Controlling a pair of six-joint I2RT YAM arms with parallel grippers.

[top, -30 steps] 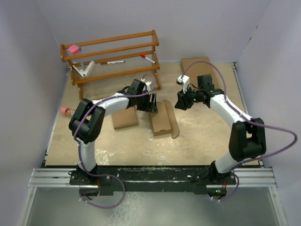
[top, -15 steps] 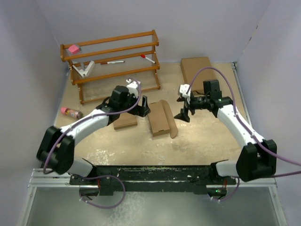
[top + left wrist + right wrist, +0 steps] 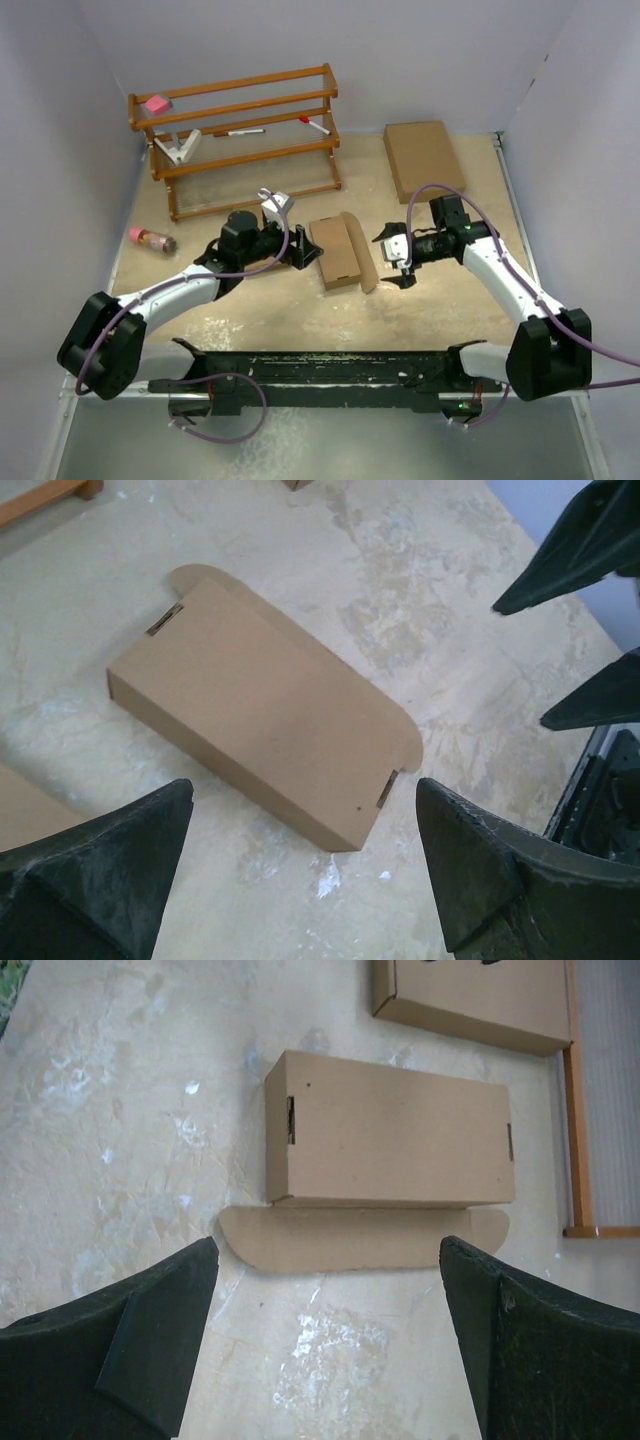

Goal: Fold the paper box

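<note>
The paper box [image 3: 338,250] lies folded on the table between my two grippers, a slim brown box with one long rounded flap [image 3: 365,258] spread flat along its right side. My left gripper [image 3: 308,252] stands open just left of it with nothing between its fingers. In the left wrist view the box [image 3: 260,720] lies ahead of the open left gripper [image 3: 300,880], clear of both fingers. My right gripper [image 3: 396,258] is open just right of the flap. In the right wrist view the box [image 3: 390,1140] and its flap [image 3: 360,1238] lie beyond the open right gripper [image 3: 330,1340].
A second brown box [image 3: 470,995] lies left of the paper box, under my left arm. A large flat brown box [image 3: 425,158] sits at the back right. A wooden rack [image 3: 240,130] with markers stands at the back left, and a pink bottle [image 3: 150,238] lies beside it.
Both grippers have opened wide and drawn back from the box toward the near side, the left one rising as its arm swung out to the left. The box has shifted slightly and now lies free.
</note>
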